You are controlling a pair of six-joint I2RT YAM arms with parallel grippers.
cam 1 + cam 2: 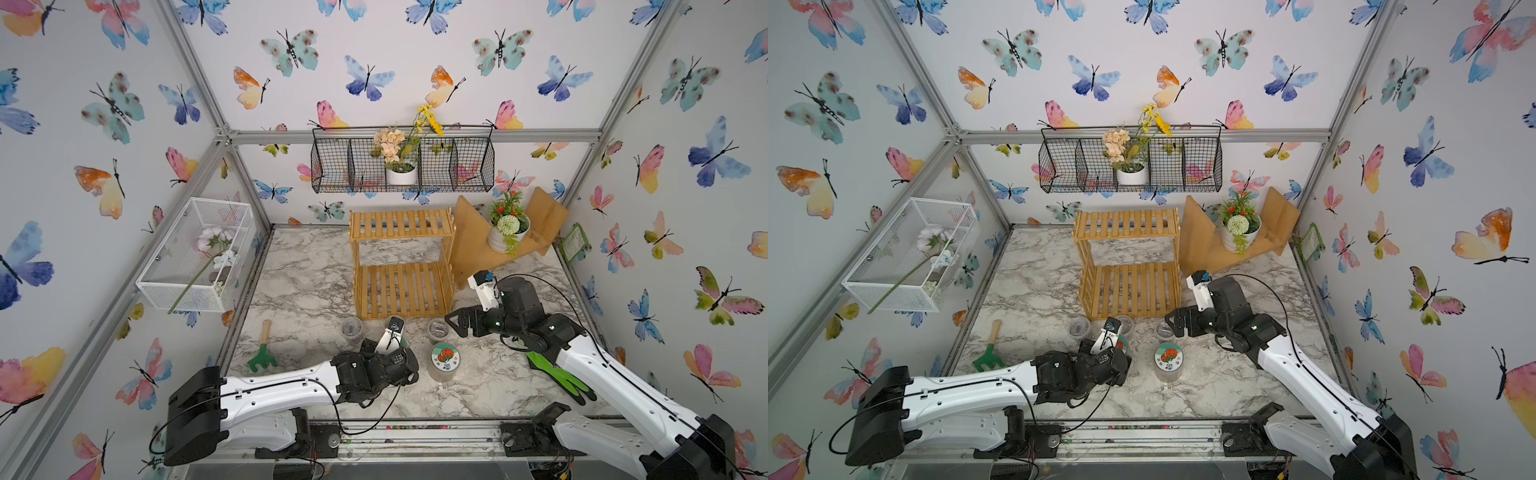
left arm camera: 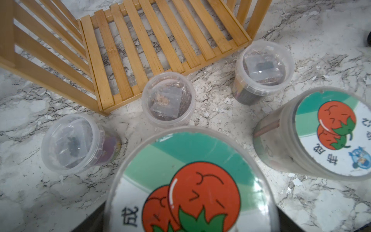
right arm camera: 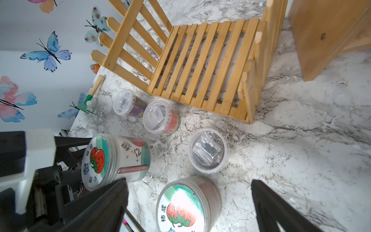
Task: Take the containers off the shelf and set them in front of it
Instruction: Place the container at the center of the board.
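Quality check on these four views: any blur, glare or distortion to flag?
Left wrist: the nearest jar fills the foreground out of focus, while the small cups and the shelf behind are sharper. Right wrist: glare bleaches the lid of the free-standing jar. In both top views the wide-angle lens splays the walls outward; light is even, shadows soft.

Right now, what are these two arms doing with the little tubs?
They're working in front of the bamboo shelf, and both tiers are bare. The purple cup, orange-red cup and dark cup stand in a row in front of it, with one jar nearer. The left tool is around the second jar; whether it grips it isn't clear. The right tool hangs open and empty by the dark cup.
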